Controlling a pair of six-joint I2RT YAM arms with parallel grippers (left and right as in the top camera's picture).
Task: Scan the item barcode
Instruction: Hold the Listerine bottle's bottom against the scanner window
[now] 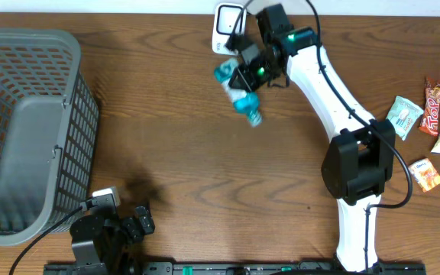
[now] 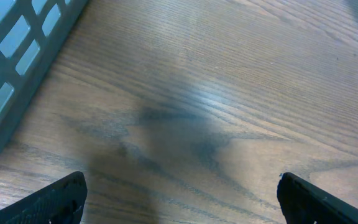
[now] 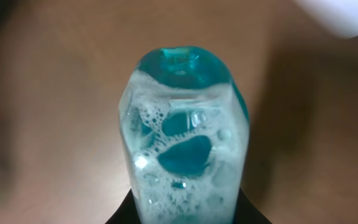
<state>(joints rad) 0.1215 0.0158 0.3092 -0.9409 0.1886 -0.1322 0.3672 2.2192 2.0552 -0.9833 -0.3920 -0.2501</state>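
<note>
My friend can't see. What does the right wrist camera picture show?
A clear bottle of blue liquid and white foam fills the middle, gripped at the bottom by the right gripper. Behind it is the blurry brown table, with something white in the top right corner.

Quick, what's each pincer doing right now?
Left pincer: open, empty.
Right pincer: shut on the bottle.

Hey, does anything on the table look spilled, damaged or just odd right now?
Nothing looks spilled or broken. One oddity: the bottle in the right end effector is frothy, with foam all through its blue liquid, and is held slanted near the white scanner.
</note>
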